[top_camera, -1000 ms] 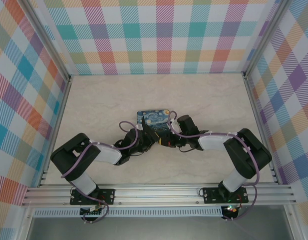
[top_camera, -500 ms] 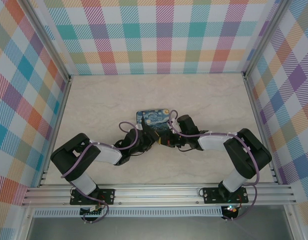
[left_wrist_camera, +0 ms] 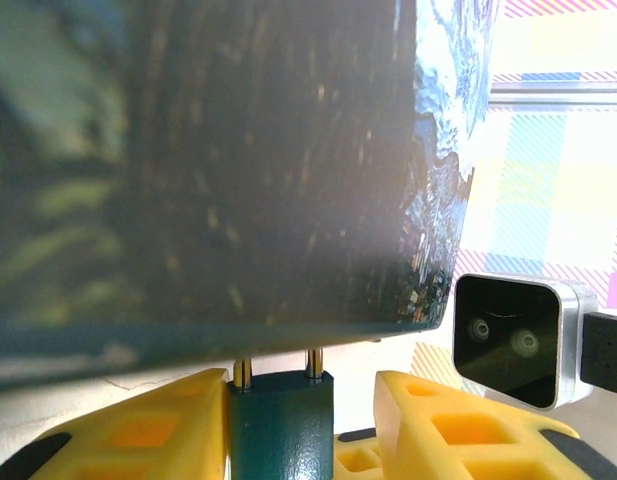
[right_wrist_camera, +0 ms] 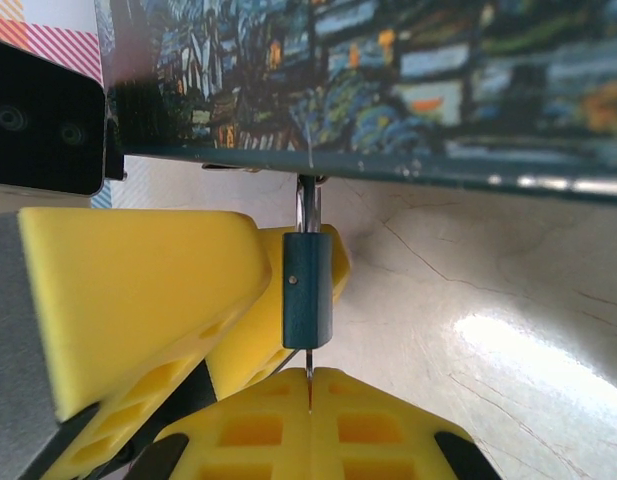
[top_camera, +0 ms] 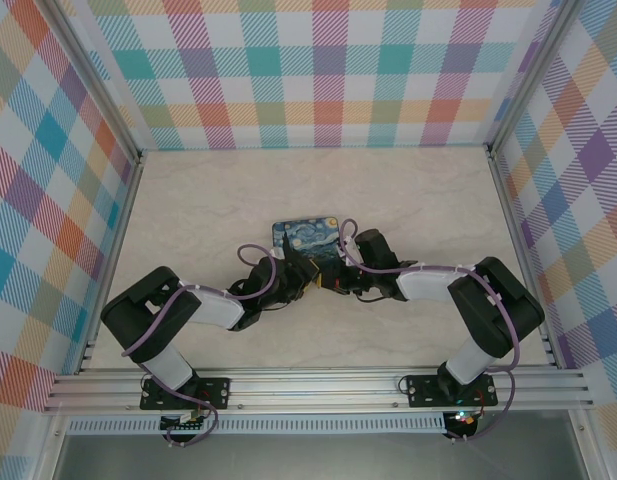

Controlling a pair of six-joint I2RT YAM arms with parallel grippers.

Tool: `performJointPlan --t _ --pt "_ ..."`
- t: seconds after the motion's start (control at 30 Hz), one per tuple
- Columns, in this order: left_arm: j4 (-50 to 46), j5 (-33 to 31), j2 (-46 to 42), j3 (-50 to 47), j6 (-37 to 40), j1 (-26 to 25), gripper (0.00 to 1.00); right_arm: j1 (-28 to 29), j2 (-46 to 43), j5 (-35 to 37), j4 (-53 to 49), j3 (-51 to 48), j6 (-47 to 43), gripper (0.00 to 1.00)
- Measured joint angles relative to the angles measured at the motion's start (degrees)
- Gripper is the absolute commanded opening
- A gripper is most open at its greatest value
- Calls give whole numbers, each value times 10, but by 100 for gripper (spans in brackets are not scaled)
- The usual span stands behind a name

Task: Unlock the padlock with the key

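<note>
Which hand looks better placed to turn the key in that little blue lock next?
The right hand: it pinches the key, whose tip meets the base of the padlock. The left hand has its fingers open around the lock's body, where it hangs from the painted box.
</note>
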Motion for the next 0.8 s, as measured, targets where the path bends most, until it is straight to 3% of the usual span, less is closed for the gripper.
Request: performJointPlan --t 0.33,0.57,0.8 --pt "-10 -12 0 0 -23 0 13 -7 0 1 0 0 5 0" --pt "-12 -10 0 0 -34 0 11 -9 0 0 -4 0 11 0" --pt "-12 -10 0 0 -36 0 2 -11 0 -2 -4 0 13 6"
